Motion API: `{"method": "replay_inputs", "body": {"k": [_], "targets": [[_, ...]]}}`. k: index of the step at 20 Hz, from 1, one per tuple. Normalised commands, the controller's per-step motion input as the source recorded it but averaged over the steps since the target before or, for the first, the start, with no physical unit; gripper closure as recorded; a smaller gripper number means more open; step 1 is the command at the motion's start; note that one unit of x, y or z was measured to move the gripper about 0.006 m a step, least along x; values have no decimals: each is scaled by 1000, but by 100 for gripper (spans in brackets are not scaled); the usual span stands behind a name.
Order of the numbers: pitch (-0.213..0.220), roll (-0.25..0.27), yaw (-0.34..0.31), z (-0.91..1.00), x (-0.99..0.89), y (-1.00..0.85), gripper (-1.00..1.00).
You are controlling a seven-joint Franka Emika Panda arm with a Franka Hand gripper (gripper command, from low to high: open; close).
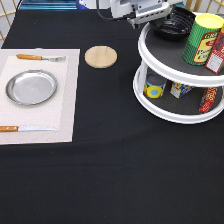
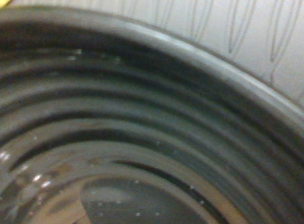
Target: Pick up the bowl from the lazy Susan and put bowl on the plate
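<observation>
Bowl (image 1: pixel 172 26) sat on the upper tier of the lazy Susan (image 1: pixel 175 75), at the exterior view's top right, beside a green canister (image 1: pixel 201 39) on the same tier. Pincer (image 1: pixel 137 21) was at the bowl's rim on the exterior view's left side; whether its fingers were spread or closed on the rim could not be told. Wrist view was filled by the bowl (image 2: pixel 134 140), its ridged concentric rings seen from close by. Plate (image 1: pixel 31 87) lay bare on a pale placemat (image 1: pixel 67 100) at the exterior view's left, between a fork (image 1: pixel 41 58) and a knife (image 1: pixel 25 128). Wooden coaster (image 1: pixel 100 56) rested on the black worktop (image 1: pixel 110 170) between placemat and lazy Susan. Small packages stood on the lower tier.
</observation>
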Motion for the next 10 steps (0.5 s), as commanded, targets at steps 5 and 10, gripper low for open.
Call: {"method": "replay_inputs", "body": {"k": [5,10], "targets": [[-42,-60,0,0,-143,22,100],[-44,-19,0,56,-33,-2,100]]}}
